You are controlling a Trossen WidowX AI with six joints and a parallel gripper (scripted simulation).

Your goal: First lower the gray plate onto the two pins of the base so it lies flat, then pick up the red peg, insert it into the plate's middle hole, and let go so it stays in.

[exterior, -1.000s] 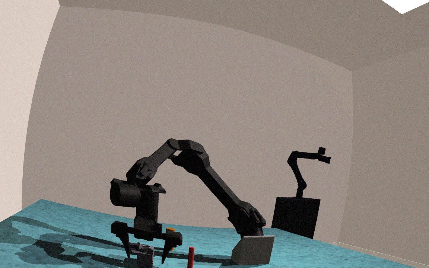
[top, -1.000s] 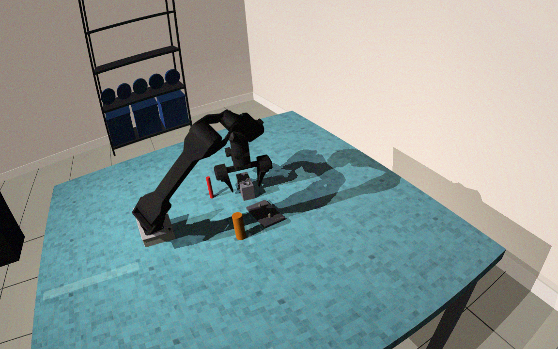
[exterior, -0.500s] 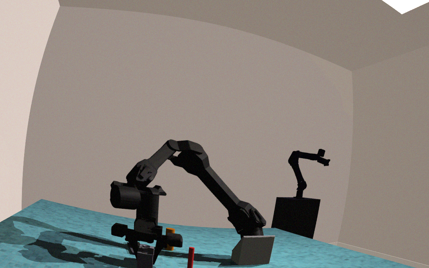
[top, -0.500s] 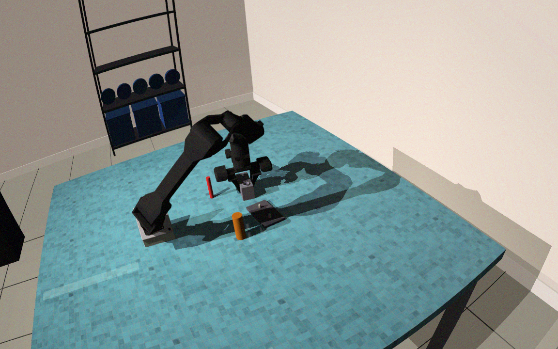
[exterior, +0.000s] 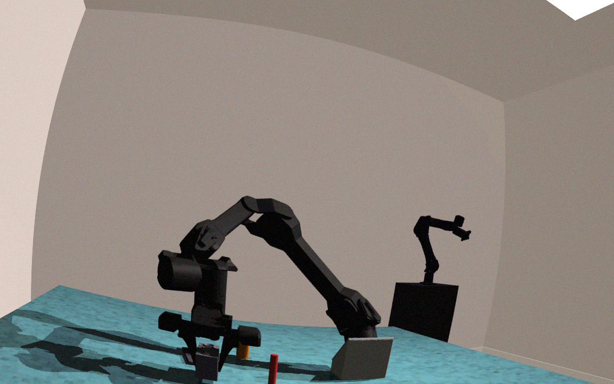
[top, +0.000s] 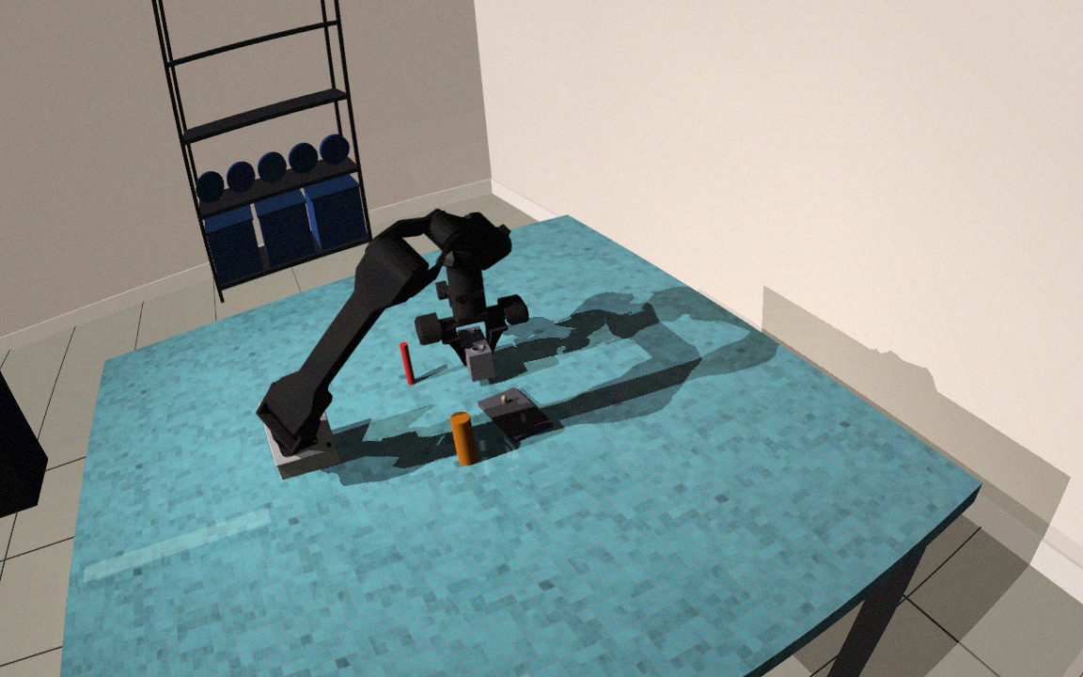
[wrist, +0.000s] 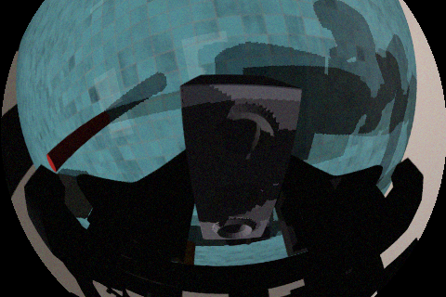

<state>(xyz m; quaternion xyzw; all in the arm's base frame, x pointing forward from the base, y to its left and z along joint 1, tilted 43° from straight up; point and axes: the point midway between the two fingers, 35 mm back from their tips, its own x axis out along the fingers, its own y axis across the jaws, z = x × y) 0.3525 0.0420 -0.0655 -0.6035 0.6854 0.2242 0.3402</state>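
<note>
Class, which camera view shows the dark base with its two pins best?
The top view: the base lies unobstructed beside the orange cylinder, pins visible. In the exterior view it is hidden behind the gripper holding the gray plate. The wrist view does not show it.
</note>
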